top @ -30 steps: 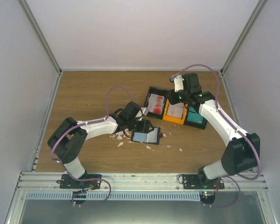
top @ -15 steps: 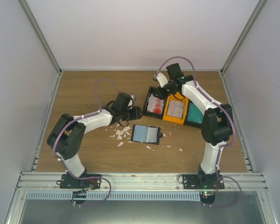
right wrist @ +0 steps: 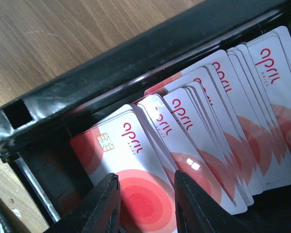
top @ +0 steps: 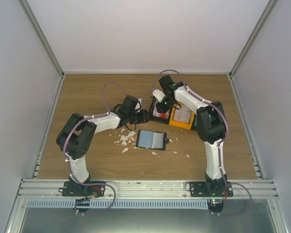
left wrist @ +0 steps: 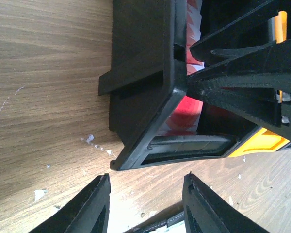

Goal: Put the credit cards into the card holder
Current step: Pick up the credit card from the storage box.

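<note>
One card holder (top: 151,140) lies open and flat on the worktop (top: 87,97), light inner face up, its long axis running left to right. It sits just nearer than two touching bins, one black (right wrist: 111,63) and one yellow (top: 182,116). The black bin holds one fanned stack of red-and-white credit cards (right wrist: 208,121), too overlapped to count. The right end effector (right wrist: 145,204) hangs spread just above them, pinching nothing, and the left end effector (left wrist: 145,204) is also spread and empty beside that bin's outer wall.

left fingers (left wrist: 94,208) parted, empty | right fingers (right wrist: 104,204) parted; pointing down
</note>
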